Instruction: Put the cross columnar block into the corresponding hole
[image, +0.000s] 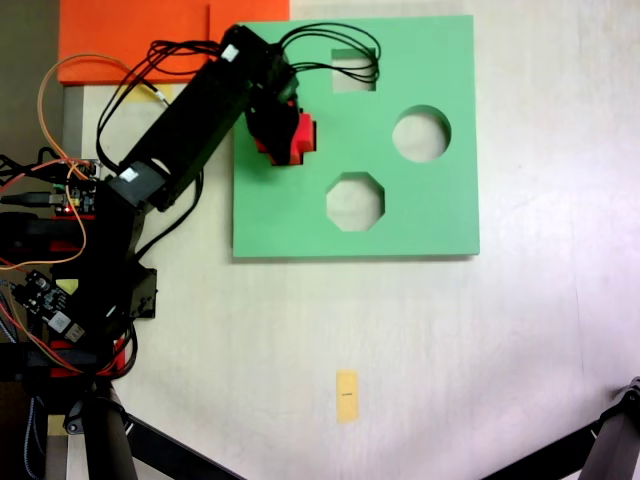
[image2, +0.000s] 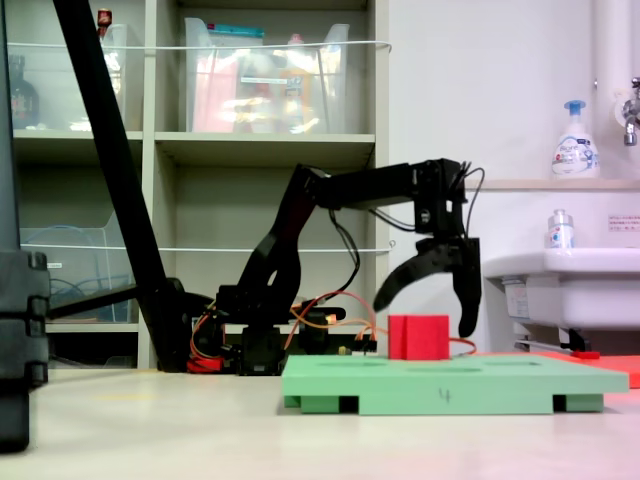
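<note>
A pale table carries a green foam board near its far edge, an orange sheet at the far left corner, and a small yellow tag.

The small red foam block with a plus-shaped section stands on the green square foam board, at its left part in the top-down fixed view. The black gripper hangs over it, jaws spread to either side. Square, round and octagonal cutouts lie to the block's right.

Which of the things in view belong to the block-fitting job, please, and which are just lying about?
Belongs to the job:
- red cross block
- green foam board
- gripper, open, straddling the block

Lying about:
- orange sheet
- yellow tag
- soap bottle
</note>
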